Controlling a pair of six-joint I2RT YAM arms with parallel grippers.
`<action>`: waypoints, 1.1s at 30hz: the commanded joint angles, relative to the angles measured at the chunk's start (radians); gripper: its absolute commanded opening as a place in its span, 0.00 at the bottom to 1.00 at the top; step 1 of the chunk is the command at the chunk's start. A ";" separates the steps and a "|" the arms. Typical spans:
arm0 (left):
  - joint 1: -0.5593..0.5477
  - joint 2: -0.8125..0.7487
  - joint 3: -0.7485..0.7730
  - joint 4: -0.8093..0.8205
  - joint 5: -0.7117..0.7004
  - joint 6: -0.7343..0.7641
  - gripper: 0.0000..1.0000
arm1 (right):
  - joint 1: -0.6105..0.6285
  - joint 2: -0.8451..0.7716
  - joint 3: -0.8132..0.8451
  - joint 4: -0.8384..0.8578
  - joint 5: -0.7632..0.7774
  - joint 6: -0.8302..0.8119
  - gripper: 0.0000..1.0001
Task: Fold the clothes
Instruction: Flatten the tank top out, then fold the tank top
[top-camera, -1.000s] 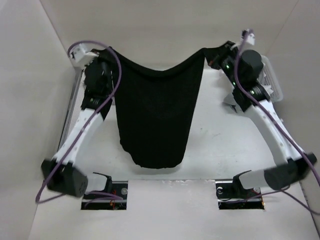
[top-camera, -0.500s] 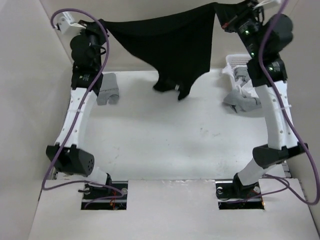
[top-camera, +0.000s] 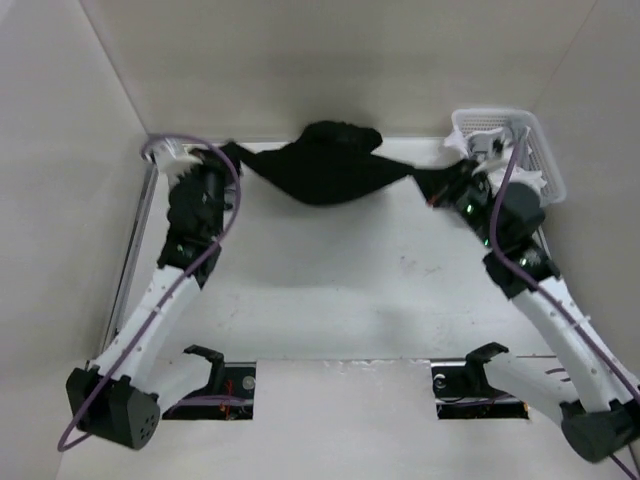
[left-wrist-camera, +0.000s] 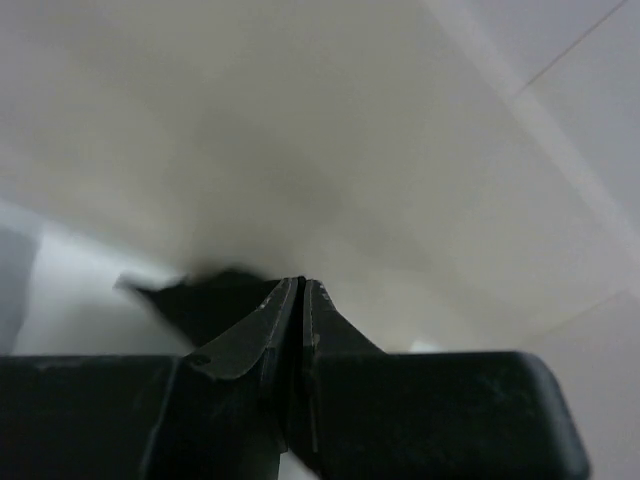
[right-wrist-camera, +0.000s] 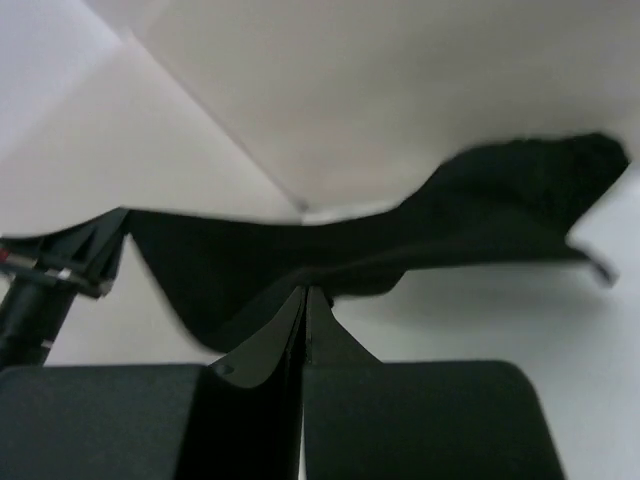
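The clothes, a black T-shirt (top-camera: 325, 165), hang stretched between my two grippers at the far end of the table, sagging and bunched in the middle near the back wall. My left gripper (top-camera: 226, 150) is shut on the shirt's left end. In the left wrist view the left gripper (left-wrist-camera: 302, 283) has its jaws pressed together with black cloth (left-wrist-camera: 200, 300) beside them. My right gripper (top-camera: 437, 192) is shut on the right end. In the right wrist view the right gripper (right-wrist-camera: 305, 292) pinches the shirt (right-wrist-camera: 420, 230), which runs across to the far left gripper (right-wrist-camera: 60, 265).
A white mesh basket (top-camera: 500, 116) stands at the back right corner, just behind my right arm. Pale walls close the table in at the back and on both sides. The two arm bases (top-camera: 210, 380) sit at the near edge.
Both grippers have come down a little and still hold the shirt high over the far table. The shirt, hanging long before, now sags short and bunched by the back wall.
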 joint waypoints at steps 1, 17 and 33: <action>-0.054 -0.199 -0.278 -0.019 -0.119 -0.004 0.01 | 0.114 -0.194 -0.235 0.043 0.063 0.003 0.00; -0.256 -0.893 -0.624 -0.844 -0.262 -0.300 0.01 | 0.823 -0.592 -0.642 -0.416 0.537 0.335 0.00; 0.073 0.369 -0.072 0.101 -0.113 -0.073 0.02 | -0.024 0.348 -0.187 0.276 0.048 0.089 0.00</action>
